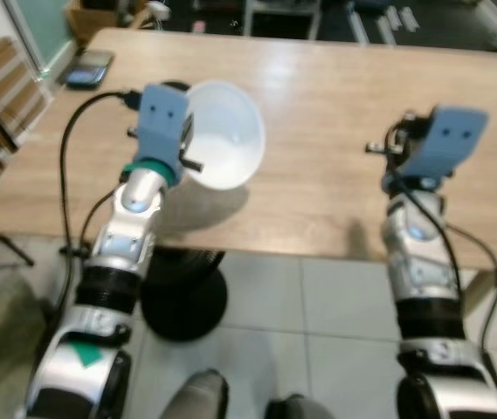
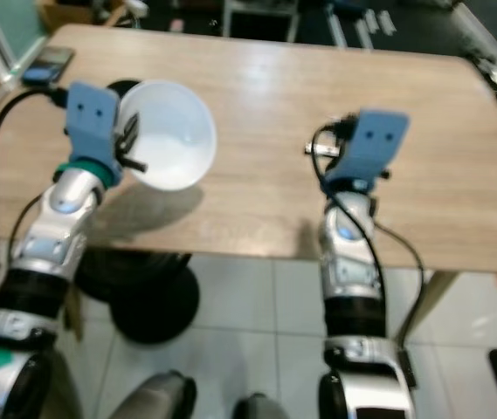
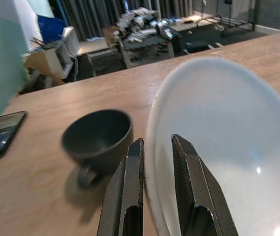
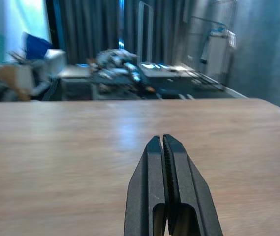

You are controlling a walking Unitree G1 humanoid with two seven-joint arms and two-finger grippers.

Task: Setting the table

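We hold the white bowl tilted above the wooden surface, left gripper jaws pinching its rim beside the dark mug, right gripper jaws closed, empty.

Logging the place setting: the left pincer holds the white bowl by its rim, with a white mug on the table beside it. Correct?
Not quite: the mug is dark grey, not white, as the left wrist view shows. The left pincer does grip the white bowl by its rim.

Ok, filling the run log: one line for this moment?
left gripper jaws shut on white bowl rim | right gripper shut, idle | black mug on table
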